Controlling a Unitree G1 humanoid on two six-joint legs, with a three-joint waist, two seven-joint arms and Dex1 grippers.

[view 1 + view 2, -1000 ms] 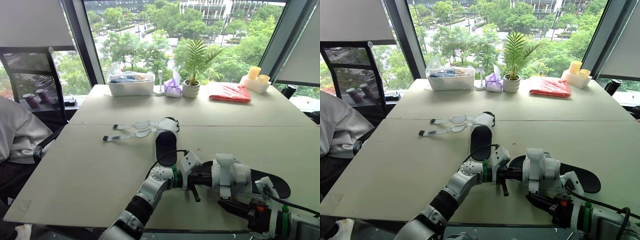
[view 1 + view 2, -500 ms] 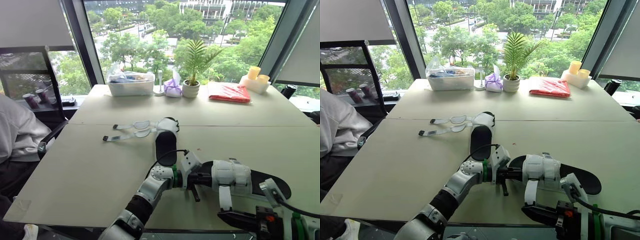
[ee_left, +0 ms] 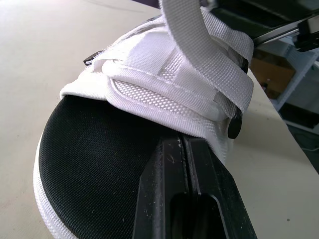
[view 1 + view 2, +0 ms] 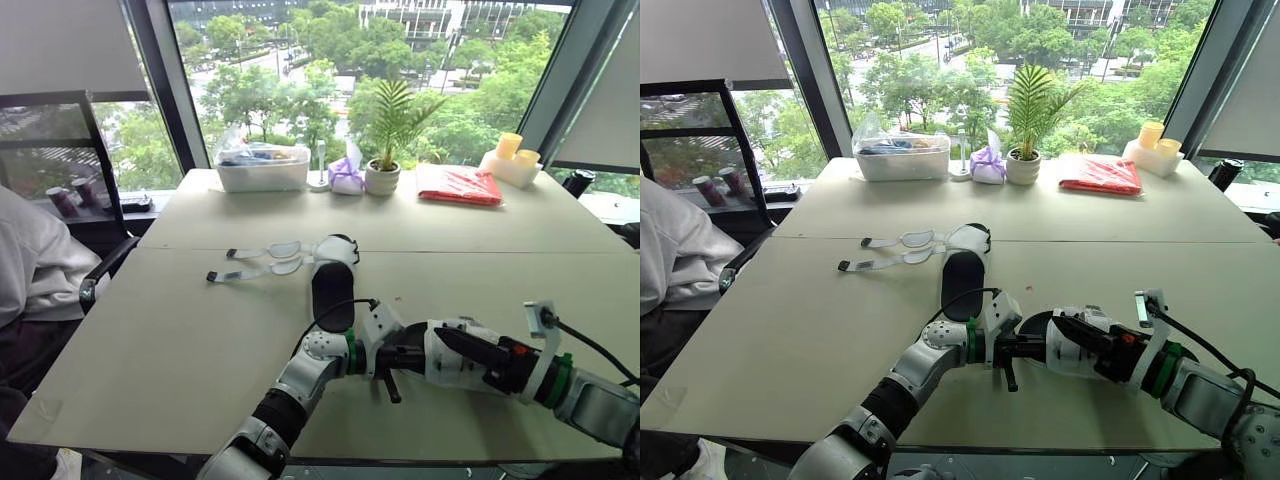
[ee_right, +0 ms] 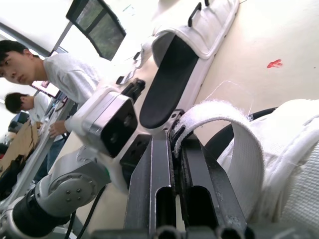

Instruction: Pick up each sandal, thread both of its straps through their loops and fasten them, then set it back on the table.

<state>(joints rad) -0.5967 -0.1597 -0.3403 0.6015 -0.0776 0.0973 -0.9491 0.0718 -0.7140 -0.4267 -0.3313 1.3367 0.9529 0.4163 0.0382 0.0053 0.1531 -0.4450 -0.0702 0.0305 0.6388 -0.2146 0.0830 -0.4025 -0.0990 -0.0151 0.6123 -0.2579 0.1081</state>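
The near sandal (image 4: 462, 362), black-soled with white straps (image 3: 199, 59), lies at the table's front right. My left gripper (image 4: 390, 358) is shut at the edge of its white upper. My right gripper (image 5: 175, 135) reaches in from the right and is shut on a white strap (image 5: 224, 119) that curls up in a loop over the sandal. The second sandal (image 4: 332, 280) lies flat mid-table, its two straps (image 4: 255, 262) spread out loose to the left.
Along the far edge stand a clear plastic box (image 4: 262, 168), a small potted plant (image 4: 385, 165), a red packet (image 4: 458, 185) and yellow cups (image 4: 515, 150). A person in a grey sleeve (image 4: 35, 270) sits at the left beside a black chair.
My right arm has moved up and inward from near the table's front edge, drawing the hanging strap up over the sandal. The left gripper has kept its hold.
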